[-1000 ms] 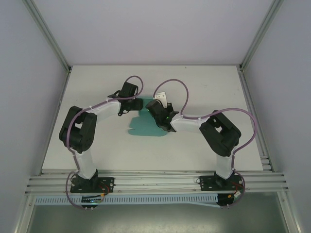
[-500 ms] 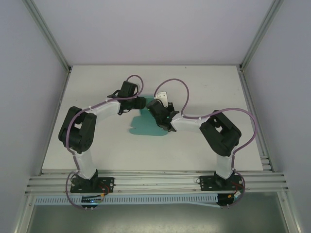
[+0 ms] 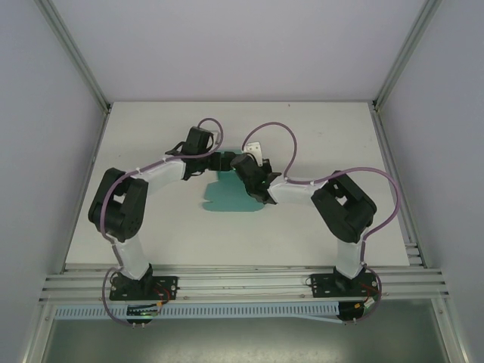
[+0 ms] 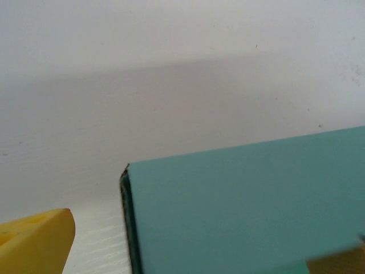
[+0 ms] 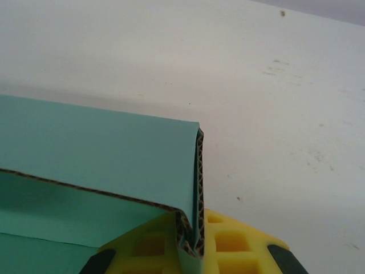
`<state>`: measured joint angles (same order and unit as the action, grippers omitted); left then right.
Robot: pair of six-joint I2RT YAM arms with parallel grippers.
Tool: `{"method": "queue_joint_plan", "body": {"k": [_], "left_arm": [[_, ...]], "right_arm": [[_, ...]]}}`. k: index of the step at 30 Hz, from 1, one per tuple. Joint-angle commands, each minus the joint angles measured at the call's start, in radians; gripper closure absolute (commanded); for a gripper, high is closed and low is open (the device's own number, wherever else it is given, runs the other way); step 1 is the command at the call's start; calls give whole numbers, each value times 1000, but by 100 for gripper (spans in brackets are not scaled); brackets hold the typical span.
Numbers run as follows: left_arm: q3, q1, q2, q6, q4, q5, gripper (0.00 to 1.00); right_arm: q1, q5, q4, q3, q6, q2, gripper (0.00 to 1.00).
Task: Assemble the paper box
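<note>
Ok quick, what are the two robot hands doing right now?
Left gripper: jaws open, gripping nothing.
Right gripper: jaws shut on the teal-green corrugated card box.

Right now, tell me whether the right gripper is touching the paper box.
Touching. In the right wrist view the right gripper pinches a folded edge of the paper box between its fingers.

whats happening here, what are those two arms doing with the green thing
Two robot arms are assembling a teal paper box, which lies mostly flat on the white table. The right gripper is shut on a folded-up flap, pinching the doubled card between its yellow fingers. The left gripper stands open at the box's far edge, gripping nothing.
</note>
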<state>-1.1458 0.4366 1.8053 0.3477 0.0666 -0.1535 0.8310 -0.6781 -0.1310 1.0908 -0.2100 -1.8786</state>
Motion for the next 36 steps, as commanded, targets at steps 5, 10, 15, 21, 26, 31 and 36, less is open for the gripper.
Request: {"method": "queue_joint_plan", "body": {"k": [5, 10, 15, 21, 26, 31, 36], "left_arm": [[31, -4, -90, -17, 54, 67, 2], [77, -6, -169, -19, 30, 73, 1], [84, -8, -235, -30, 28, 121, 2], [159, -73, -326, 6, 8, 64, 2], [227, -180, -384, 45, -2, 24, 1], [259, -191, -389, 34, 9, 54, 2], [271, -200, -383, 32, 14, 76, 1]], "right_arm": [[-114, 281, -109, -49, 101, 13, 100], [-188, 448, -114, -46, 124, 2, 100], [-224, 596, 1, 23, 315, -11, 100], [-307, 919, 501, 272, 751, 6, 100], [-320, 978, 1042, 608, 1144, -82, 100], [-241, 665, 1241, 813, 1326, -210, 100], [-155, 438, 1112, 831, 1456, -315, 100]]}}
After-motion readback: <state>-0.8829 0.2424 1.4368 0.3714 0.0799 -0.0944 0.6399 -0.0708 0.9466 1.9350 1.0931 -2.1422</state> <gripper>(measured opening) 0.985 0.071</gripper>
